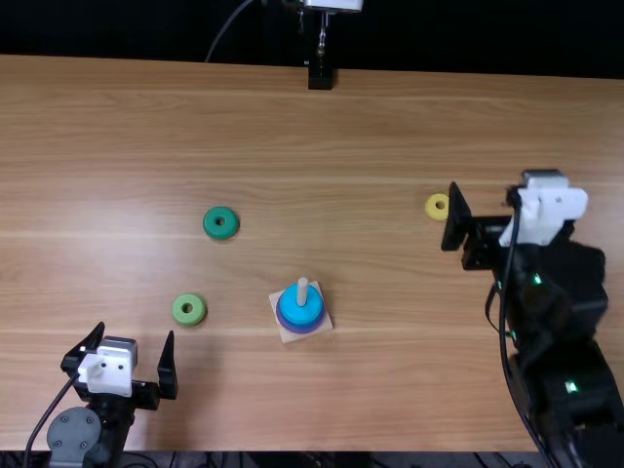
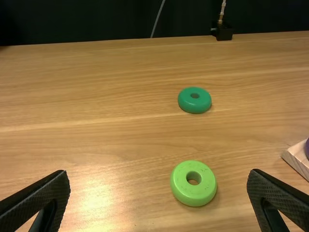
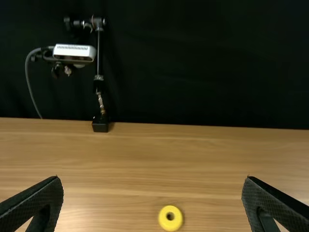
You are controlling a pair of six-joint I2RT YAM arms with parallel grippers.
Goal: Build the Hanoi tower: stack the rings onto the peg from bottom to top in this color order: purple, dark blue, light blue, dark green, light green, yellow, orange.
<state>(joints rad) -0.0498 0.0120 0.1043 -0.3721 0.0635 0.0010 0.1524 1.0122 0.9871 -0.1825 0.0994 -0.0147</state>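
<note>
In the top view my left gripper (image 1: pixel 136 333) is open at the near left, close to the light green ring (image 1: pixel 189 309). My right gripper (image 1: pixel 482 238) is over the right side, beside the yellow ring (image 1: pixel 437 206). The peg (image 1: pixel 302 289) rises from its square base (image 1: pixel 292 334), with a light blue ring (image 1: pixel 301 314) topmost and a purple-blue edge below it. The dark green ring (image 1: pixel 220 223) lies farther left. In the left wrist view, the light green ring (image 2: pixel 193 183) lies ahead of my open left gripper (image 2: pixel 159 172). My right gripper (image 3: pixel 152 178) stands open, the yellow ring (image 3: pixel 170 218) ahead of it.
A black stand foot (image 1: pixel 320 76) is at the table's far edge, holding a camera (image 3: pixel 75 52) on a pole. The table (image 1: pixel 322 156) ends there against a dark curtain. The right arm (image 1: pixel 570 331) extends over the table's right side.
</note>
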